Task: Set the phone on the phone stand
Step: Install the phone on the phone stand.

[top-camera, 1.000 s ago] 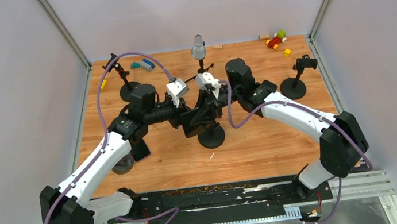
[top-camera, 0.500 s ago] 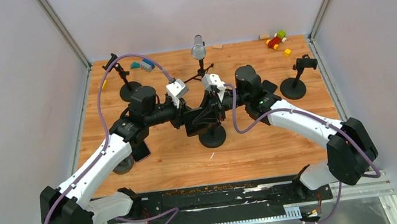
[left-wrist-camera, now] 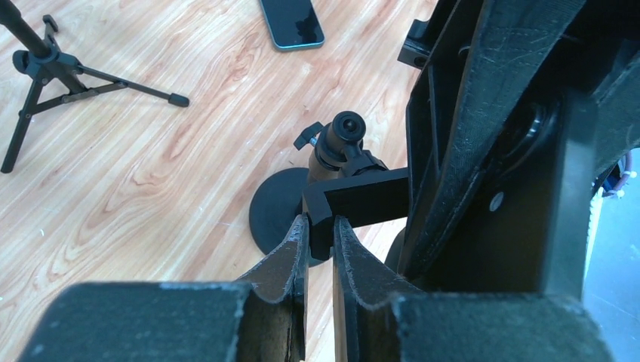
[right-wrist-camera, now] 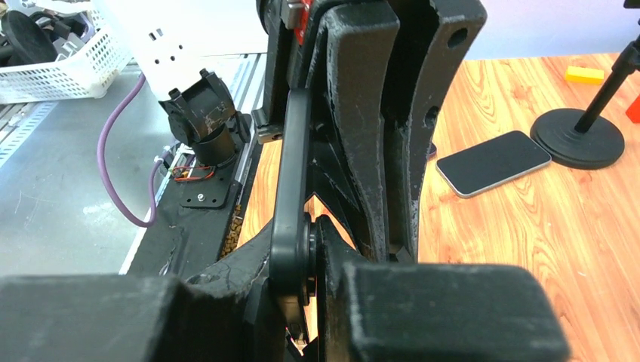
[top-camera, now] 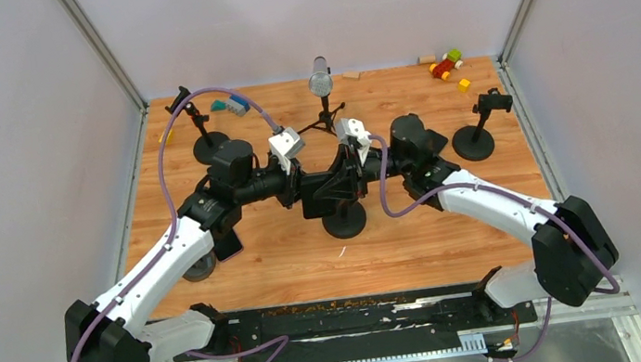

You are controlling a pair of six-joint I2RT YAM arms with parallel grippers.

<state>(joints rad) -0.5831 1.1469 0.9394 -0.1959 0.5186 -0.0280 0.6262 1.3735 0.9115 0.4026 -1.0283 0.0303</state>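
At table [top-camera: 418, 243] centre, the stand [top-camera: 343, 223] is flanked by both arms | left gripper [left-wrist-camera: 320, 226] and right gripper [right-wrist-camera: 298, 249] are each closed on its clamp [left-wrist-camera: 362, 200], presumably to spread it | phone [top-camera: 228, 243] is seen flat beside the left arm, unheld.

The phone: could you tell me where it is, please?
Top view: the phone lies left on the table, partly under the left arm, left of the central stand.
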